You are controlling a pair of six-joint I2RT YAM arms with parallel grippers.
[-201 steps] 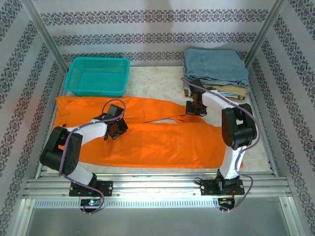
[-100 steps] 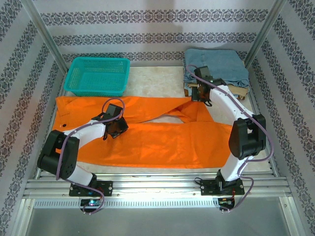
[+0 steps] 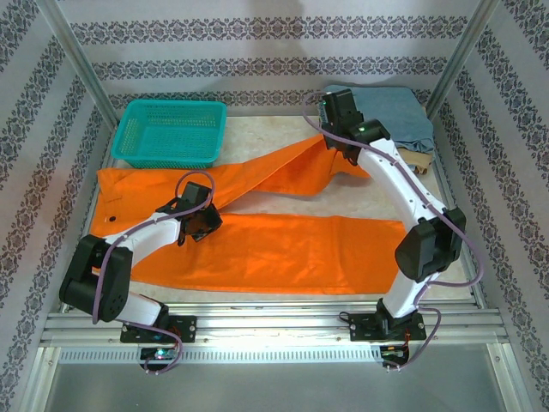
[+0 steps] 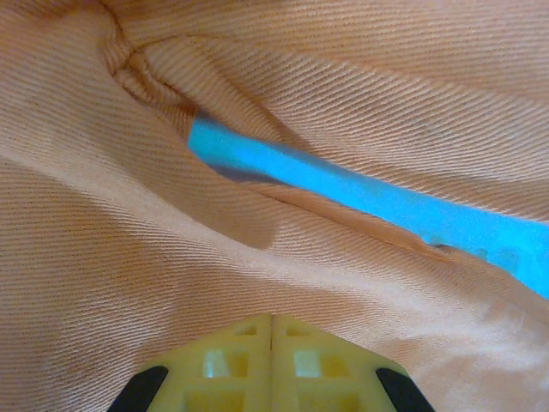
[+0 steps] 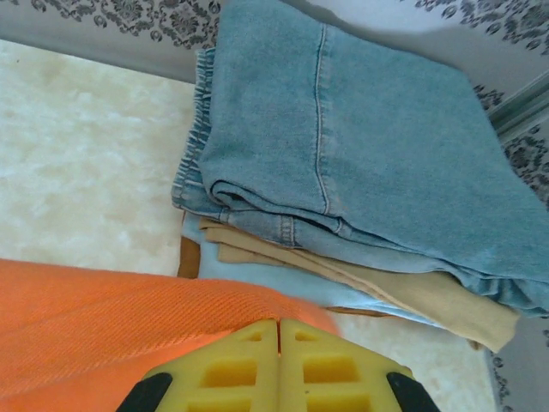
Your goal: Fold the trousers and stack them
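Orange trousers (image 3: 283, 249) lie spread between the arms, one leg raised toward the folded denim pair (image 5: 360, 146). Right gripper (image 5: 277, 330) clenched on that leg's end; left gripper (image 4: 272, 324) closed at the crotch, pinch unclear. Soft, limp, light cloth: you'd best hold hems and waistband.

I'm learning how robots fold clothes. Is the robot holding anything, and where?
Yes, the orange trousers. The right jaws pinch the far leg's end; the left jaws pinch the cloth near where the legs fork.
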